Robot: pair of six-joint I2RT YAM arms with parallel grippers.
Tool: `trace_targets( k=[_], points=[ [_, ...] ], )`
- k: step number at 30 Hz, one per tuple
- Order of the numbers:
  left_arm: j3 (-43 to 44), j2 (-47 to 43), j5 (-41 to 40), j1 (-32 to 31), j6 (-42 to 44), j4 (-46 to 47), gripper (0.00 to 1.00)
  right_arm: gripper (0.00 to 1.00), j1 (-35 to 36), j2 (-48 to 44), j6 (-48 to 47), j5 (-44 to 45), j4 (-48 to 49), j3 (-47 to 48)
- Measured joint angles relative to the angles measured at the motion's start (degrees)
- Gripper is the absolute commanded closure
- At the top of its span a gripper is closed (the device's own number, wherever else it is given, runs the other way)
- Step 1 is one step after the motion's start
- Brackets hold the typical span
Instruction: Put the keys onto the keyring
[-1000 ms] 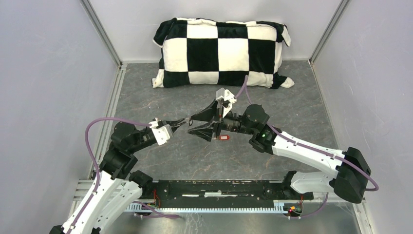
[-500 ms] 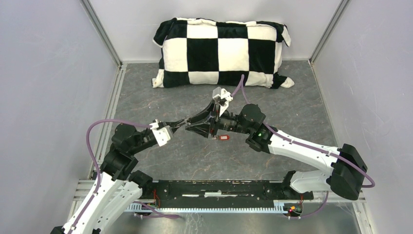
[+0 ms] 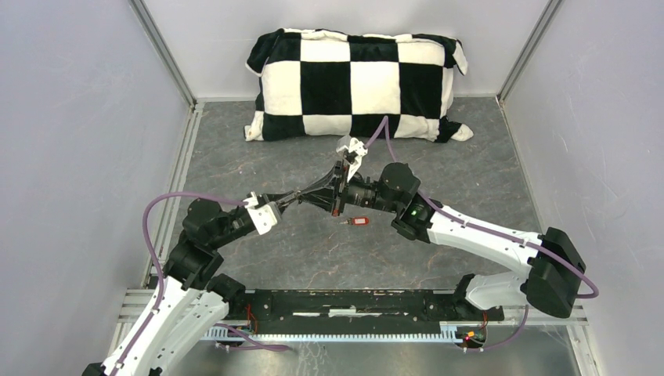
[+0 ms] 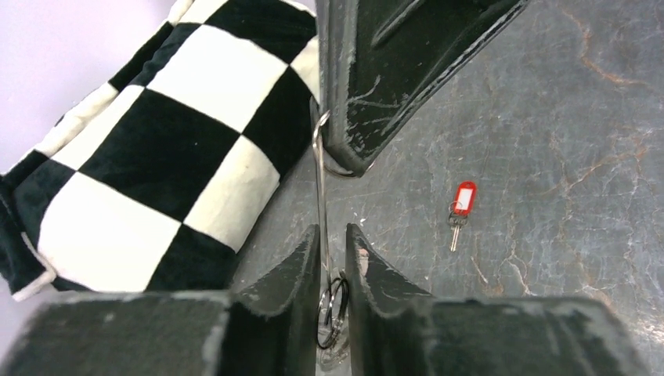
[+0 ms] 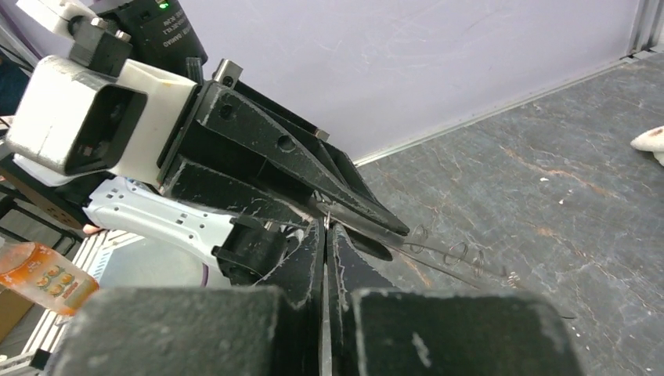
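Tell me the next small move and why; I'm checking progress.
Probably finish opening the left claw and leave the keyring to the right one: the right claw also pinches the keyring now.

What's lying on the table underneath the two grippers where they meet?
A small key with a red plastic tag lies on the grey tabletop, clear of the left gripper and right gripper. No black-tagged key shows; the grippers may cover it.

A robotics lab test cell. Plain pale walls [image 3: 70,157] framed by aluminium posts [image 3: 160,51] box in a grey worktop [image 3: 485,172], with a black mounting rail [image 3: 352,301] at bottom centre
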Motion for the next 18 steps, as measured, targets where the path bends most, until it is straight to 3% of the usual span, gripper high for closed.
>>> trace_targets(
  k=[4, 8, 13, 18],
  points=[
    [0.1, -0.2, 1.6, 0.0, 1.2, -0.8, 0.41, 1.00, 0.0, 0.0, -2.6, 0.3, -5.6, 2.5],
    [0.9, -0.9, 4.6, 0.0, 2.6, -4.1, 0.28, 1.00, -0.1, 0.9, -8.4, -1.2, -17.6, 9.3],
    [3.6, -2.9, 8.6, 0.0, 3.2, -9.2, 0.22, 1.00, -0.1, 4.4, -18.0, -4.8, -34.9, 20.6],
    [9.0, -2.9, 13.4, 0.0, 3.0, -14.5, 0.21, 1.00, 0.0, 5.0, -27.1, -6.9, -49.4, 23.9]
  ],
)
